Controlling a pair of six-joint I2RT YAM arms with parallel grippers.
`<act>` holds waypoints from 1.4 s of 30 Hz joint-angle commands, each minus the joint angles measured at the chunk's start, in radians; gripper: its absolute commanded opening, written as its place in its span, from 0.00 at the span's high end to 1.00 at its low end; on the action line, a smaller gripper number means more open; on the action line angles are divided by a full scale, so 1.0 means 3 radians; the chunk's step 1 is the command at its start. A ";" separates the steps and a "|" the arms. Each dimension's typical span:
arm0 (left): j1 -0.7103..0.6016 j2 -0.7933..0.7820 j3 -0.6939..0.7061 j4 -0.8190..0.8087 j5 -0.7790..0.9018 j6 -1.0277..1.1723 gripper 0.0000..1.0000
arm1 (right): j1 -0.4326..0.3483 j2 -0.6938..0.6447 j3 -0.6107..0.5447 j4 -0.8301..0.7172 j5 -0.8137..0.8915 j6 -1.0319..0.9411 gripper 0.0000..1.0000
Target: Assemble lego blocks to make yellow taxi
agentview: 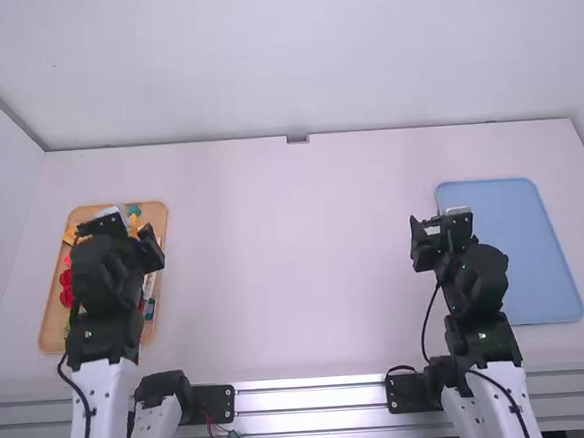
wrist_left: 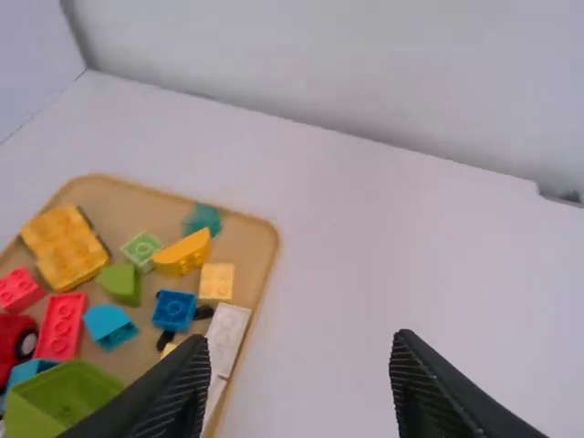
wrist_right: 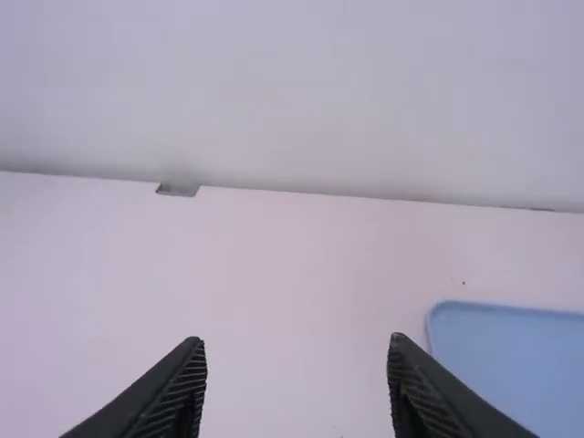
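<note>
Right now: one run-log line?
left gripper open, empty, near tan tray | right gripper open, empty, near blue tray | blocks in tan tray

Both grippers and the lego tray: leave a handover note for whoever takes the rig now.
Left gripper: open, nothing between its fingers, over the tan tray side.
Right gripper: open, holding nothing, near the blue tray.
Parts: mixed blocks in the tan tray, including a large yellow piece, a curved yellow piece and a small pale yellow block.
Done: no taxi build seen on the table.
Left: apparently all of it; pick parts, join them.
</note>
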 commanded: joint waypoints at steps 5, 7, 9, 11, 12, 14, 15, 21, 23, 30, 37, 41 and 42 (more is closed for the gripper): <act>0.0385 0.1057 0.1052 -0.0597 -0.0043 -0.0231 0.35 | 0.0092 0.0465 0.0447 0.0094 -0.0175 -0.0087 0.35; 0.0498 0.1446 0.1421 -0.0819 -0.0040 -0.0275 0.31 | 0.0119 0.0617 0.0557 0.0103 -0.0212 -0.0104 0.31; 0.0593 0.1759 0.1714 -0.0971 -0.0052 -0.0313 0.28 | 0.0130 0.0739 0.0645 0.0107 -0.0242 -0.0117 0.29; 0.0747 0.2171 0.2101 -0.1165 -0.0063 -0.0440 0.23 | 0.0133 0.0895 0.0757 0.0112 -0.0279 -0.0136 0.23; 0.0783 0.2255 0.2179 -0.1203 -0.0063 -0.0473 0.23 | 0.0137 0.0926 0.0779 0.0109 -0.0286 -0.0139 0.23; 0.0918 0.2561 0.2473 -0.1368 -0.0040 -0.0545 0.19 | 0.0154 0.1044 0.0864 0.0113 -0.0315 -0.0153 0.19; 0.1009 0.2753 0.2662 -0.1477 0.0037 -0.0551 0.17 | 0.0152 0.1116 0.0917 0.0110 -0.0332 -0.0163 0.17; 0.1392 0.3502 0.3376 -0.1930 0.0121 -0.0670 0.09 | 0.0154 0.1394 0.1117 0.0107 -0.0401 -0.0194 0.10; 0.1506 0.3729 0.3569 -0.2061 0.0125 -0.0703 0.07 | 0.0164 0.1473 0.1174 0.0089 -0.0419 -0.0204 0.08; 0.1703 0.4361 0.3939 -0.2220 0.0151 -0.0637 0.02 | 0.0176 0.1668 0.1313 0.0031 -0.0464 -0.0223 0.02; 0.1715 0.4720 0.4011 -0.2173 0.0292 -0.0519 0.02 | 0.0179 0.1710 0.1344 0.0033 -0.0474 -0.0127 0.01; 0.1710 0.4882 0.3998 -0.2168 0.0294 -0.0515 0.03 | 0.0179 0.1710 0.1343 0.0031 -0.0477 -0.0131 0.02; 0.1710 0.4882 0.3998 -0.2168 0.0294 -0.0515 0.03 | 0.0179 0.1710 0.1343 0.0031 -0.0477 -0.0131 0.02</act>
